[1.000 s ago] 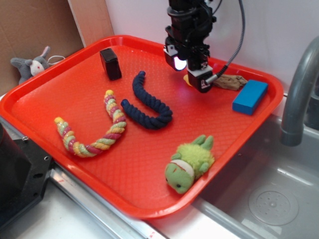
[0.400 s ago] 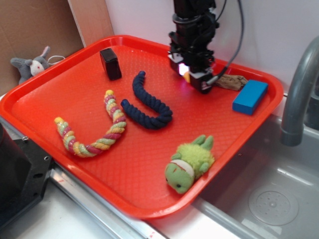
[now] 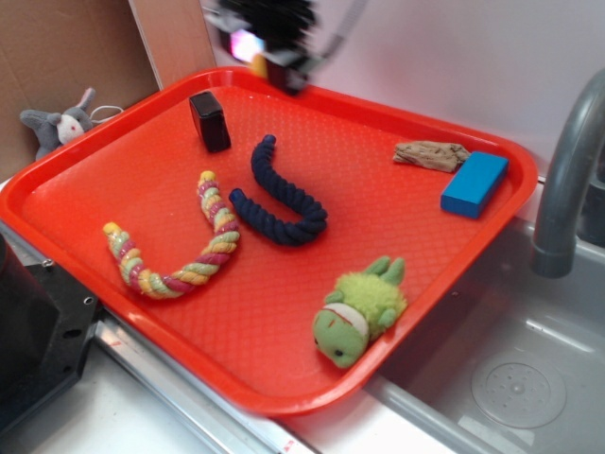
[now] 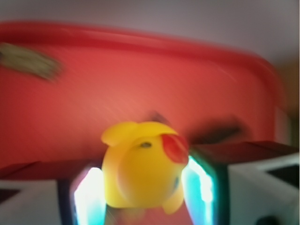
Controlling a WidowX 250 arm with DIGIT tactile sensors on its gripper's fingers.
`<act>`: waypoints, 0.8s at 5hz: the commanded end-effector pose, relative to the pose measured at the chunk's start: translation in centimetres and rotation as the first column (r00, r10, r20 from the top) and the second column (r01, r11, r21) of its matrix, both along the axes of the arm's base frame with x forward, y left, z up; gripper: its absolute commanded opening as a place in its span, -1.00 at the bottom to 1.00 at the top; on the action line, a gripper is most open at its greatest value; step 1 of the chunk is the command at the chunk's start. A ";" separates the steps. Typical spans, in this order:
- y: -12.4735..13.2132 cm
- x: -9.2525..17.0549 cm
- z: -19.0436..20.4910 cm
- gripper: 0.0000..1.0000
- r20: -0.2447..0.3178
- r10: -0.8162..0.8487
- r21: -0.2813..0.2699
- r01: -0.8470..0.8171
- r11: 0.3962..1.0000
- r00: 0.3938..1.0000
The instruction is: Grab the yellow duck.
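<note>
My gripper (image 3: 260,59) is blurred by motion at the top of the exterior view, raised over the far left rim of the red tray (image 3: 284,378). It is shut on the yellow duck (image 3: 257,66), of which only a small yellow spot shows there. In the wrist view the duck (image 4: 143,171) fills the gap between my two lit fingers, its orange-red beak to the right, held above the tray (image 4: 140,93).
On the tray lie a black box (image 3: 210,121), a dark blue rope (image 3: 281,194), a yellow-pink-green twisted rope (image 3: 180,251), a green plush turtle (image 3: 359,310), a blue block (image 3: 474,183) and a brown scrap (image 3: 431,155). A grey faucet (image 3: 567,180) and sink are at right. A grey plush toy (image 3: 57,128) lies left.
My gripper closed on the duck near the tray's far right, lifted it, and swung fast to the left, now above the far left rim.
</note>
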State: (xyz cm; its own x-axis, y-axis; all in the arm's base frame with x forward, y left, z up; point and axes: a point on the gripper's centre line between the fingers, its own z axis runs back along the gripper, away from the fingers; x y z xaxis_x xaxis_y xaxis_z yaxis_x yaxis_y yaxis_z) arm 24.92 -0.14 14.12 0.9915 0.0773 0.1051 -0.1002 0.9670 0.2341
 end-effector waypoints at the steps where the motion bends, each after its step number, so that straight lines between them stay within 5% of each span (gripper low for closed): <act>1: 3.0 -9.1 8.1 -1.00 0.068 0.241 -0.131 -0.231 0.964 0.968; 2: 4.6 -11.0 8.1 -1.00 0.063 0.274 -0.215 -0.255 0.943 0.960; 3: 4.0 -11.3 7.4 -1.00 0.043 0.250 -0.225 -0.234 0.946 0.967; 4: 3.3 -11.0 6.4 -1.00 0.024 0.250 -0.159 -0.243 0.957 0.968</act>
